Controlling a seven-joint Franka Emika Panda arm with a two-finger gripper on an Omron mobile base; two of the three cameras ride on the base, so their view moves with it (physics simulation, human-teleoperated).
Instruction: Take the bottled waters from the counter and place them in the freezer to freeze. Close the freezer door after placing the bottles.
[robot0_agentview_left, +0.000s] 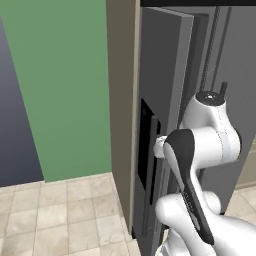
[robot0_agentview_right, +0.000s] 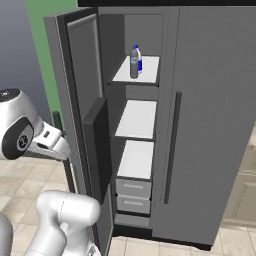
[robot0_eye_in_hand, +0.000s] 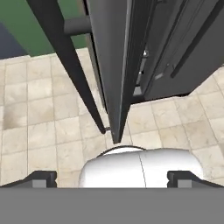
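Freezer (robot0_agentview_right: 137, 125) stands open in the right base view, its white shelves and two grey drawers (robot0_agentview_right: 133, 196) exposed in the middle of the frame. On the top shelf (robot0_agentview_right: 142, 70), upper centre, both bottled waters (robot0_agentview_right: 135, 61) stand upright, the translucent grey one in front and the white, blue-labelled one just behind it, touching or nearly so. The left base view gives none of that interior; there the freezer door (robot0_agentview_left: 162, 100) is seen nearly edge-on, with its black dispenser panel (robot0_agentview_left: 147, 150) at centre and the white arm crossing in front of it at lower right. The hand view looks down the door's edge to the tiled floor (robot0_eye_in_hand: 39, 109), with the dark bar handle (robot0_eye_in_hand: 70, 61) slanting from upper left toward centre. The gripper (robot0_eye_in_hand: 112, 179) sits at the bottom of that frame, its two dark fingertips (robot0_eye_in_hand: 41, 178) set wide apart and holding nothing, just outside the door by the handle and well apart from the bottles. The door's top is cut off only in the hand view, and the bottle caps are too small to tell apart clearly.
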